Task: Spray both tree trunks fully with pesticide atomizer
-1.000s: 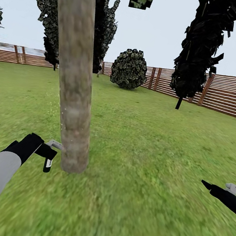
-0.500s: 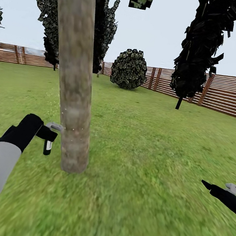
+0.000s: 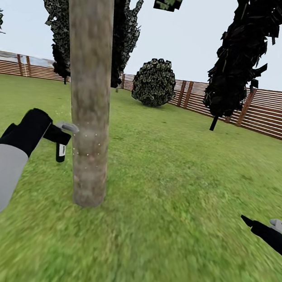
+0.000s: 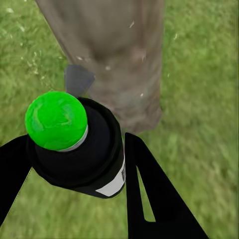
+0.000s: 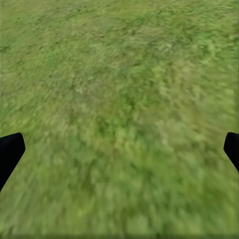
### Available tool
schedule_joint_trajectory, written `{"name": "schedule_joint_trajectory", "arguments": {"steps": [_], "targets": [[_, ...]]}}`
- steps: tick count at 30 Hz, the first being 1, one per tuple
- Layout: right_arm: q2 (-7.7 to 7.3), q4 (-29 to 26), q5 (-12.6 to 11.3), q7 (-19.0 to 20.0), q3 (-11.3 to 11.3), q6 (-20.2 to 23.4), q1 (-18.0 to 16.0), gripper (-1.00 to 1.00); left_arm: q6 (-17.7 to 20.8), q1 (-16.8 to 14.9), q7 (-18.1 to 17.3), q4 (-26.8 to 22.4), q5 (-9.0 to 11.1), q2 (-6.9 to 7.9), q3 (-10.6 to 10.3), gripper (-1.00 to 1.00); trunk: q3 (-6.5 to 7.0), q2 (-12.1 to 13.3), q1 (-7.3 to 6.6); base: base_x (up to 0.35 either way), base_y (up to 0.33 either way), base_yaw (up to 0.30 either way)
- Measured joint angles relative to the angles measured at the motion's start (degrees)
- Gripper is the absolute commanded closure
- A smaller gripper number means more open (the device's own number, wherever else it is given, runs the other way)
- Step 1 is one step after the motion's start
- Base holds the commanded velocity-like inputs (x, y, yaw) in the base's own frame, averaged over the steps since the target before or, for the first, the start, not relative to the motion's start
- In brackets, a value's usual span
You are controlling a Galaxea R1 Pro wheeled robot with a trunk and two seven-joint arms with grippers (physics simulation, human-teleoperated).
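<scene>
A thick grey-brown tree trunk (image 3: 90, 95) rises from the lawn just left of centre, leaning slightly. My left gripper (image 3: 58, 138) is shut on the pesticide atomizer (image 3: 60, 151), a black bottle with a grey nozzle (image 3: 67, 126) pointing at the trunk from its left. Small pale droplets speckle the bark by the nozzle. In the left wrist view the atomizer (image 4: 82, 149) has a green cap (image 4: 56, 120) and sits between the black fingers (image 4: 149, 194), with the trunk (image 4: 117, 55) close ahead. My right gripper (image 3: 260, 224) hangs low at the right, open over bare grass (image 5: 119, 114).
A brown slatted fence (image 3: 274, 115) rings the lawn. A round shrub (image 3: 154, 82) stands at the back. Dark narrow conifers (image 3: 240, 52) rise at the right and behind the trunk (image 3: 126, 24). Open grass lies to the right of the trunk.
My left arm has lifted the atomizer up along the trunk, from near its base to about a third of the way higher. The right arm has stayed put.
</scene>
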Motion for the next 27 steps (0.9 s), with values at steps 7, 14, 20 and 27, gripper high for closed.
{"name": "schedule_joint_trajectory", "arguments": {"steps": [7, 14, 20, 27], "targets": [[0.02, 0.0, 0.0, 0.0, 0.0, 0.0, 0.0, -1.00, 0.1, -3.3, 0.0, 0.0, 0.0, 0.00, 0.0, 1.00, 0.00, 0.0, 0.00, 0.000, 0.000, 0.000], [0.04, 0.0, 0.0, 0.0, 0.0, 0.0, 0.0, -1.00, 0.3, -6.2, -0.3, 0.2, 0.2, -0.20, -0.1, 1.00, 0.00, 0.0, 0.00, 0.000, 0.000, 0.000], [0.04, 0.0, 0.0, 0.0, 0.0, 0.0, 0.0, -1.00, 0.2, -6.3, -0.4, 0.8, 0.0, -0.24, -0.2, 1.00, 0.00, 0.0, 0.00, 0.000, 0.000, 0.000], [0.05, 0.0, 0.1, 0.0, 0.0, 0.0, 0.0, -1.00, 0.0, -6.2, -0.4, 4.2, -0.1, 2.01, -0.2, 1.00, -0.01, 0.0, 0.01, 0.000, 0.000, 0.000]]}}
